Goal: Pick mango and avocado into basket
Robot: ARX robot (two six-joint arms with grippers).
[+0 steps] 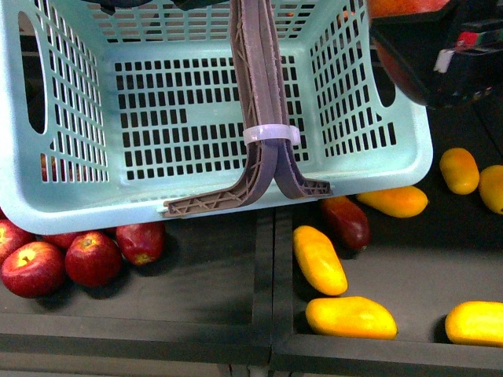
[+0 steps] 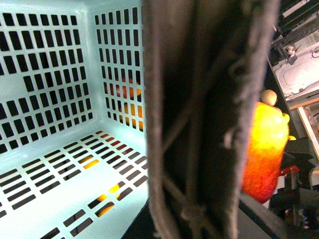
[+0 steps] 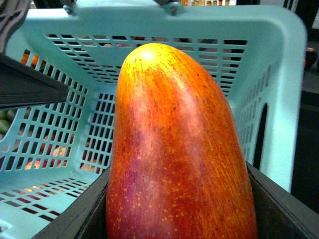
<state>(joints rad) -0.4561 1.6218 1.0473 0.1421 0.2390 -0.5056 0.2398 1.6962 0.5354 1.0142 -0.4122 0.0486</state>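
The mint-teal basket [image 1: 71, 196] hangs lifted over the bins and fills the front view; nothing lies inside it. Its two brown handles [image 1: 263, 86], bound by a white zip tie [image 1: 271, 134], stand together. They fill the left wrist view, where my left gripper [image 2: 209, 224] is shut on the handles [image 2: 209, 99]. My right gripper [image 1: 448, 55] sits at the basket's right rim, shut on the red-orange mango [image 1: 397, 59]. In the right wrist view the mango [image 3: 179, 149] stands between the dark jaws, facing the basket's slotted wall [image 3: 75, 124]. The mango [image 2: 264, 149] also shows beyond the handles. Green avocados show at the left edge of the right wrist view, beyond the basket.
Red apples [image 1: 63, 263] lie in the bin under the basket's left side. Several yellow mangoes [image 1: 350, 316] and one dark red fruit [image 1: 347, 221] lie in the right bin. A dark divider [image 1: 263, 283] separates the bins.
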